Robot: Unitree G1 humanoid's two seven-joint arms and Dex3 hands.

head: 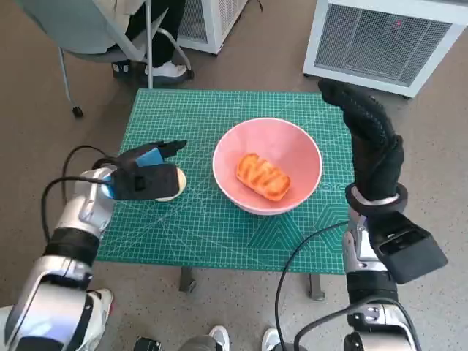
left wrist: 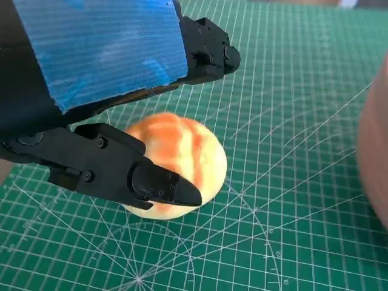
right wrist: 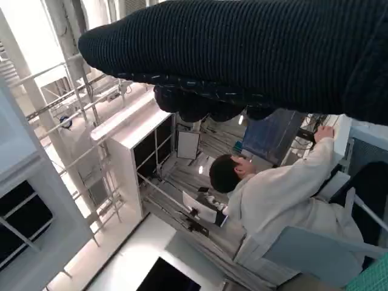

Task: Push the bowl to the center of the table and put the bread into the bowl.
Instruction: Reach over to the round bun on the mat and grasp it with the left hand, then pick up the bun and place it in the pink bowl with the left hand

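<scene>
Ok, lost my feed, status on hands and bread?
Left hand over round bun, grip unclear. Right hand raised, empty. Bread in pink bowl.

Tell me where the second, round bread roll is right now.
In the head view, the round pale bread roll lies on the green cutting mat, left of the pink bowl, under the left robot hand.

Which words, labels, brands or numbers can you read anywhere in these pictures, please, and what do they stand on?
None can be read.
Green cutting mat: only white grid lines and tiny ruler ticks, too small to read.
Pink bowl, the breads, blue tape on the left hand: no print visible.
</scene>
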